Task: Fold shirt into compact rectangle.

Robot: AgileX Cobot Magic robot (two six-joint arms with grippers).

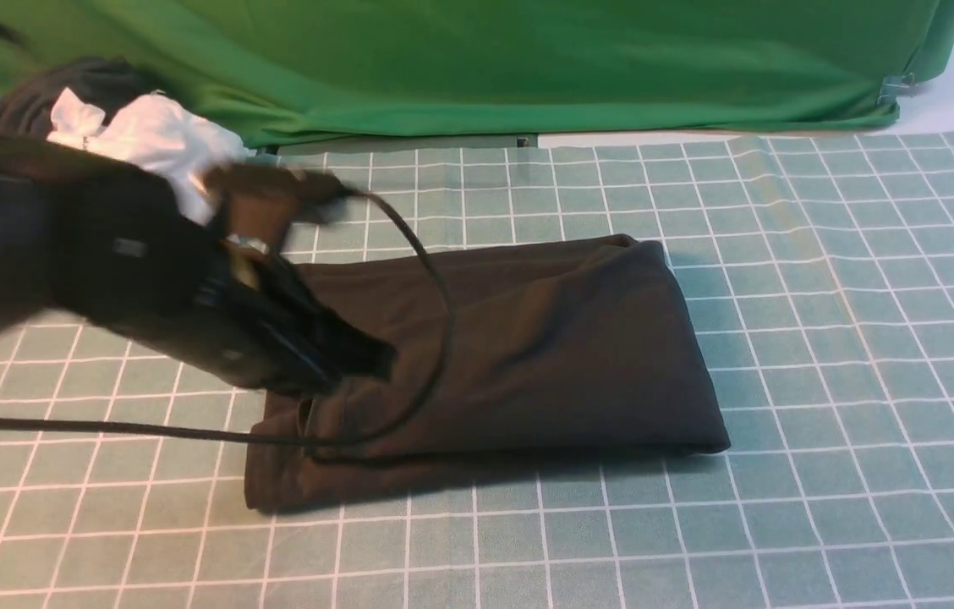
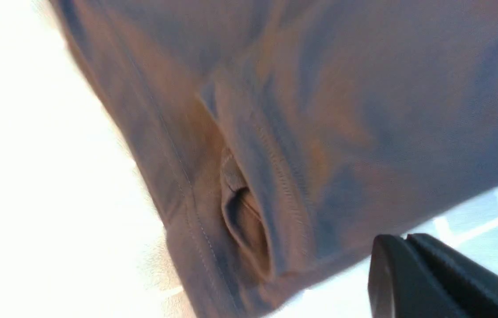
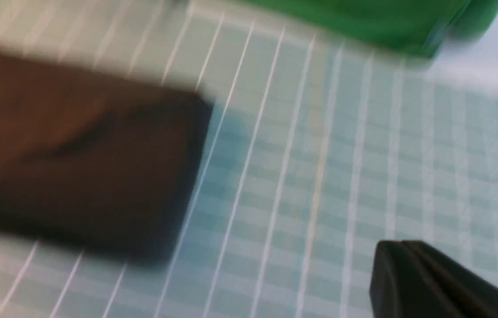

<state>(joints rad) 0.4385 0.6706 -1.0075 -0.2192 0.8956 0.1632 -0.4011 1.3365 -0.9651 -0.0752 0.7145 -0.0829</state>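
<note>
— Shirt [image 1: 528,338]: black, already folded to a rough rectangle, flat on the checked green cloth [image 1: 824,338] near mid-table. No print or label showing.

— Left edge?

— Looser than the rest. Seams and a small gaping fold [image 2: 244,221] bunched there in the left wrist view. Left gripper [image 1: 359,359] low over that end, blurred, black cable [image 1: 435,279] looped across the fabric.

— Fingers?

— Left: tips pressed together [image 2: 408,274], nothing clamped between. Right gripper [image 3: 401,278]: likewise closed on nothing, off to the shirt's right side, above bare cloth.

— Best handling now?

— Probably tidying: press or tuck that bunched left edge flat, without dragging the stack. Keep the cable from snagging a layer.

— Beyond?

— White garment [image 1: 156,139] and dark bundle [image 1: 63,93] at far left, against the green backdrop [image 1: 485,59]. Leave alone.
</note>
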